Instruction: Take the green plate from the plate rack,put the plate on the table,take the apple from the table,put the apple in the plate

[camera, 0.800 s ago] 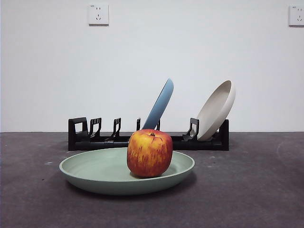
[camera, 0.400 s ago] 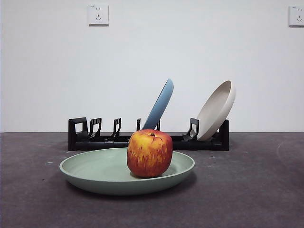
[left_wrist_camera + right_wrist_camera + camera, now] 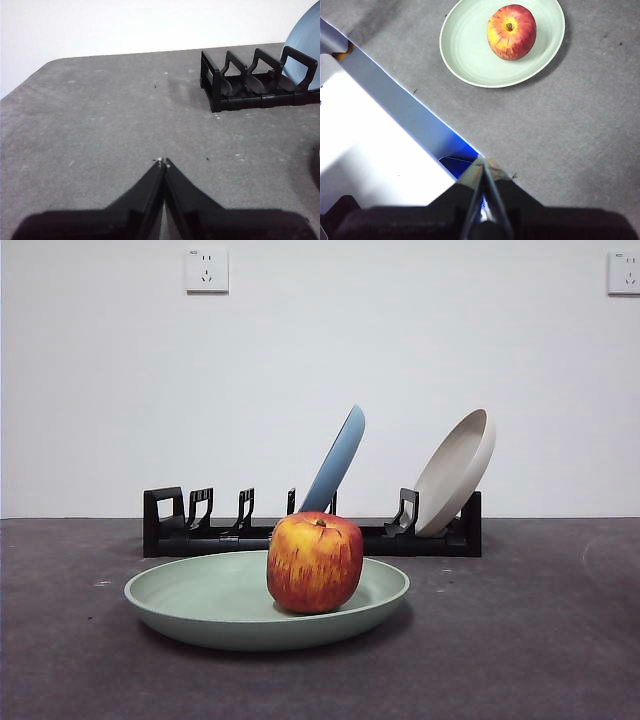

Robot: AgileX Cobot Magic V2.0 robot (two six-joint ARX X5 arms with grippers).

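The green plate (image 3: 200,602) lies flat on the dark grey table (image 3: 520,640), in front of the black plate rack (image 3: 215,532). The red apple (image 3: 315,562) sits in the plate, right of its middle. The right wrist view shows the plate (image 3: 470,55) and the apple (image 3: 511,32) from above. My right gripper (image 3: 484,161) is shut and empty, well back from the plate. My left gripper (image 3: 162,162) is shut and empty over bare table, apart from the rack's end (image 3: 220,85). Neither gripper shows in the front view.
A blue plate (image 3: 338,458) and a beige plate (image 3: 457,470) lean in the rack. The blue plate's edge also shows in the left wrist view (image 3: 306,47). A white and blue surface (image 3: 380,150) fills one side of the right wrist view.
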